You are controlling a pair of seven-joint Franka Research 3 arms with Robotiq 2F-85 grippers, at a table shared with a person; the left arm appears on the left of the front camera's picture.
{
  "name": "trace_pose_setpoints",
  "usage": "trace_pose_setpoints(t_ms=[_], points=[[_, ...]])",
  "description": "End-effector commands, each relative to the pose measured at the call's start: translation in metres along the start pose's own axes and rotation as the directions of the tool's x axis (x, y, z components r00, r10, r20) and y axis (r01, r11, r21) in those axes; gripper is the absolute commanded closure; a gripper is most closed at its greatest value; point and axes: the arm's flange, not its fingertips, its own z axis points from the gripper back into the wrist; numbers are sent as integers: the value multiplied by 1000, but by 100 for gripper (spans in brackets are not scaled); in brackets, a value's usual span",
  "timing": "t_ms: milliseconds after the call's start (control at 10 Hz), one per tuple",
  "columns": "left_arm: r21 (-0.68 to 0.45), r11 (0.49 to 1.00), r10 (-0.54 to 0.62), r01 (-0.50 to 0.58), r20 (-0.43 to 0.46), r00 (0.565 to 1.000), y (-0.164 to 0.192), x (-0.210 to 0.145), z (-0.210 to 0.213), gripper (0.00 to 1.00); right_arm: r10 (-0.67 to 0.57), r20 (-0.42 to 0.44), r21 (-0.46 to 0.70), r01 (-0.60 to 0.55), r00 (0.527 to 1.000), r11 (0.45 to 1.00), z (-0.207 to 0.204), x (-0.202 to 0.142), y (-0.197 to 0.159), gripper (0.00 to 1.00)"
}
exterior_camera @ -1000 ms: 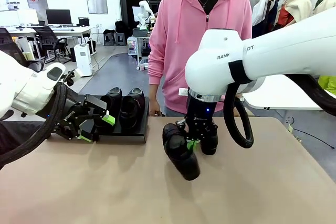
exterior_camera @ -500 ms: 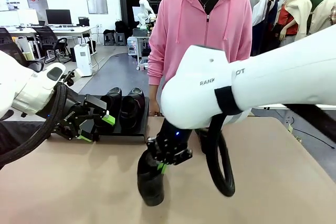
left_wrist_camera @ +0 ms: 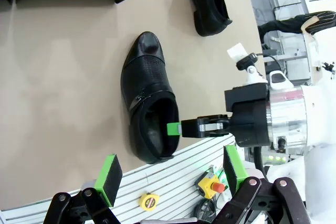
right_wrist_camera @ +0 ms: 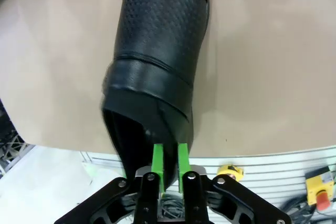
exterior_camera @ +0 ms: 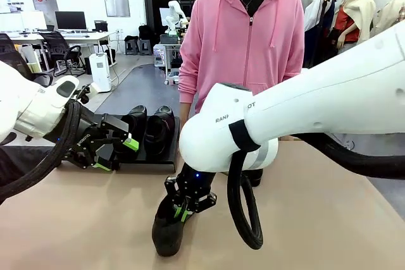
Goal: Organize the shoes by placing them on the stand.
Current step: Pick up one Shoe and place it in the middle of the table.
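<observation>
My right gripper [exterior_camera: 187, 205] has reached across to the near middle of the table and is shut on the rim of a black shoe [exterior_camera: 166, 231]. In the right wrist view its green pads [right_wrist_camera: 157, 165] pinch the side wall of that shoe [right_wrist_camera: 157, 35] at the opening. The left wrist view shows this shoe [left_wrist_camera: 146, 103] lying flat near the table's front edge. My left gripper [exterior_camera: 114, 150] hangs open and holds nothing, just in front of the stand [exterior_camera: 161, 159]. Two shoes [exterior_camera: 147, 129] sit on the stand. Another shoe [left_wrist_camera: 208, 3] lies on the table farther right.
A person in a pink hoodie [exterior_camera: 243, 42] stands at the far side to the right of the stand. Below the table's front edge run a metal rail, a yellow tape measure [left_wrist_camera: 148, 200] and a red stop button [left_wrist_camera: 212, 186]. The right arm's cable loop [exterior_camera: 243, 219] hangs low over the table.
The right arm has carried the shoe from the table's middle leftward and toward the near edge, lowering it. The left arm has not moved.
</observation>
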Motion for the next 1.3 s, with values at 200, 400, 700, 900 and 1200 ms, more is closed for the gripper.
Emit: trace_pose_setpoints(t_ms=[200, 400, 700, 900, 1200], points=[[3, 1000, 6, -6, -2, 1000, 0, -2, 2, 0, 39, 7, -18, -39, 999, 999, 15, -5, -10, 0], [3, 1000, 6, -6, -2, 1000, 0, -2, 2, 0, 78, 43, -44, -76, 996, 996, 57, -30, -38, 0], [3, 1000, 6, -6, -2, 1000, 0, -2, 2, 0, 91, 68, -126, -82, 994, 989, 164, -79, -155, 0], [3, 1000, 6, -6, -2, 1000, 0, -2, 2, 0, 65, 47, -25, -64, 997, 998, 211, -80, -230, 0], [3, 1000, 6, -6, -2, 1000, 0, -2, 2, 0, -91, 90, 235, 67, 992, 970, 223, -73, -355, 0]])
